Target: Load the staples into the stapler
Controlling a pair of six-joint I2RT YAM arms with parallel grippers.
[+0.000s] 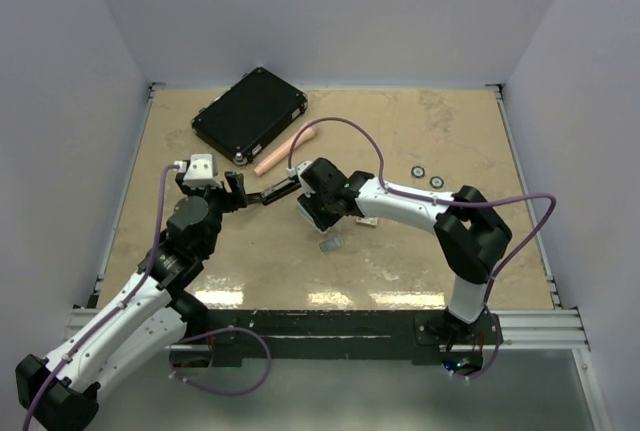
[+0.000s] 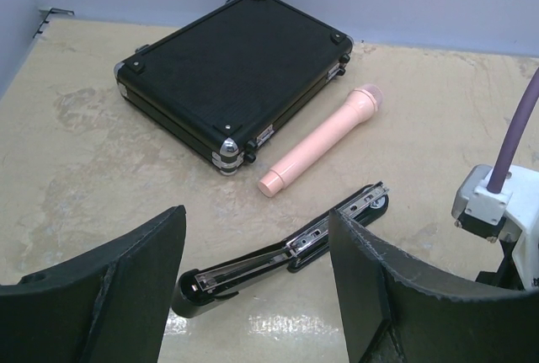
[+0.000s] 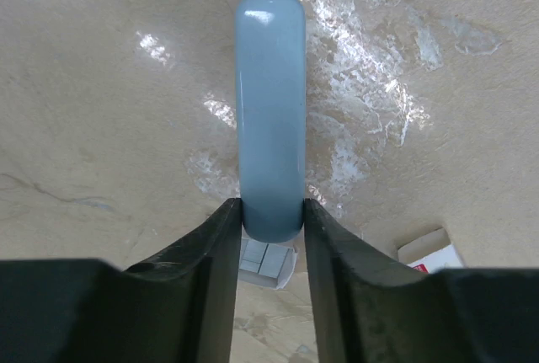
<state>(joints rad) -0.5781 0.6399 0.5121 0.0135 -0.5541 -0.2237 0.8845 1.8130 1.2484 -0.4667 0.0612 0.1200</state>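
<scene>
The staples (image 3: 268, 260), low centre in the right wrist view, look light, stiff yet breakable: pinch their long edges. The right gripper (image 3: 271, 208) clamps the blue stapler (image 3: 269, 102); the left gripper (image 2: 257, 216) stands spread by the black stapler (image 2: 286, 249).

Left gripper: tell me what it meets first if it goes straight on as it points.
Most likely the back wall, as the left gripper points nearly level, well above the table. Depth is hard to judge.

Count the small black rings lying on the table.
2. The first ring lies right of centre on the table; the second ring lies just beside it, to its right. Others may be hidden.
</scene>
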